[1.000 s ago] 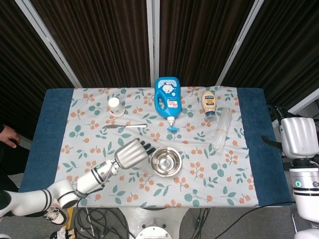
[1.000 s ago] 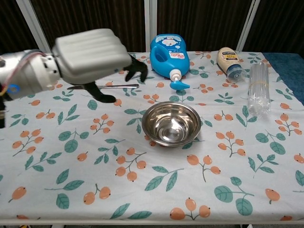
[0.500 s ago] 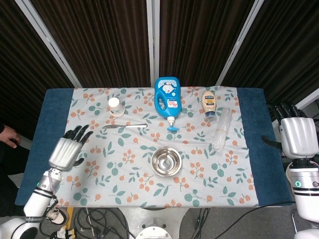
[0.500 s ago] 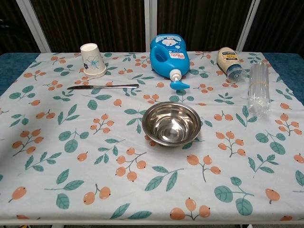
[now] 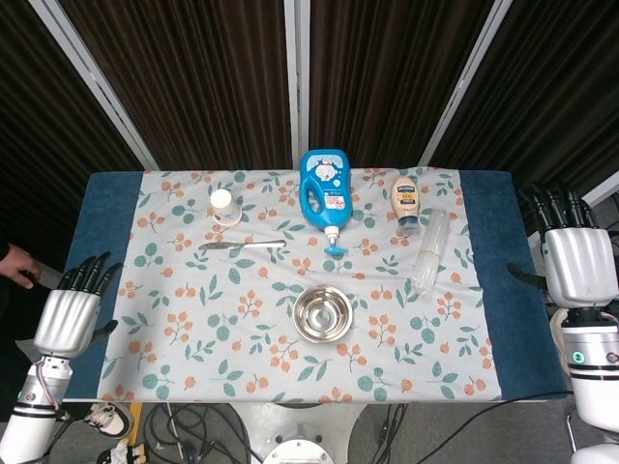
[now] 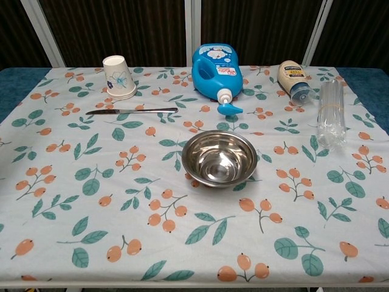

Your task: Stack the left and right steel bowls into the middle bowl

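One steel bowl [image 6: 219,157] stands mid-tabletop [image 6: 91,201]; left hand [image 5: 70,311] and right hand [image 5: 576,261], fingers apart and empty, flank it; confirm stack is seated.

This looks like a robot test lab dressed up as a home table, not a real kitchen. Dark pleated curtains [image 5: 203,77] with pale metal poles [image 5: 87,68] close off the back, and loose cables [image 5: 193,425] trail on the floor below the table's near edge. A floral tablecloth [image 6: 91,201] over a blue cover [image 5: 106,222] carries household props: a blue detergent bottle [image 5: 323,193], a mayonnaise bottle [image 5: 406,201] and a paper cup [image 5: 223,205].
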Robot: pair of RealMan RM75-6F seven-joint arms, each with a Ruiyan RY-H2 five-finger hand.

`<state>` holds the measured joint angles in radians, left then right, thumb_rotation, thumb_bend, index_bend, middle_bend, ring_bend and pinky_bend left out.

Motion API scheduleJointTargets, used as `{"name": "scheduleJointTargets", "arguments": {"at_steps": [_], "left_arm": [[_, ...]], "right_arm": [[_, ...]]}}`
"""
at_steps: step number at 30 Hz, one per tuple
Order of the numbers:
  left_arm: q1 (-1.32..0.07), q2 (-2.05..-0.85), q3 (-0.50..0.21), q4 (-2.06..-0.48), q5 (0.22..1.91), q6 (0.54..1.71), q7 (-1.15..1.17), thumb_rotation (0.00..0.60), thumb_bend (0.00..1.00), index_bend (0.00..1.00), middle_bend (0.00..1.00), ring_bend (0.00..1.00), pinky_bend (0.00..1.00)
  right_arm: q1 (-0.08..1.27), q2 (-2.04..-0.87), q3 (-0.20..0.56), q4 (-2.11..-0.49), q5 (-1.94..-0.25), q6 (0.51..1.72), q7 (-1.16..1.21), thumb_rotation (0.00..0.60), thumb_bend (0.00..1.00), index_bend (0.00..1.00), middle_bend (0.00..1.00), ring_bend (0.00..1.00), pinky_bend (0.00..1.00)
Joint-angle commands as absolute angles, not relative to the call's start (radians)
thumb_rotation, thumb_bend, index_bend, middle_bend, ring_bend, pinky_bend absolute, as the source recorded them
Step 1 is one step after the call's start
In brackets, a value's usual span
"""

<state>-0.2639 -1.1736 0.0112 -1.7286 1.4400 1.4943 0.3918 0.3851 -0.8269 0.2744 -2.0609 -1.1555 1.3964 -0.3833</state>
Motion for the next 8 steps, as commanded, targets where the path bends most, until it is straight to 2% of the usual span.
{"name": "scheduleJointTargets", "arguments": {"at_steps": [1, 8], "left_arm": [[-0.261, -1.171, 0.005, -1.73, 1.447, 1.496, 0.386, 0.6, 0.14, 0.2, 0.17, 0.13, 0.25], [-0.253, -1.174, -0.016, -1.717, 1.441, 1.49, 0.386, 0.6, 0.14, 0.2, 0.17, 0.13, 0.25]], "right_arm": [[0.385, -0.827, 0.275, -2.061, -1.156, 1.396, -0.383, 0.6, 0.02, 0.1, 0.08, 0.0, 0.16], [0.384, -0.827, 0.275, -2.061, -1.156, 1.396, -0.384, 0.6, 0.02, 0.1, 0.09, 0.0, 0.16]]}}
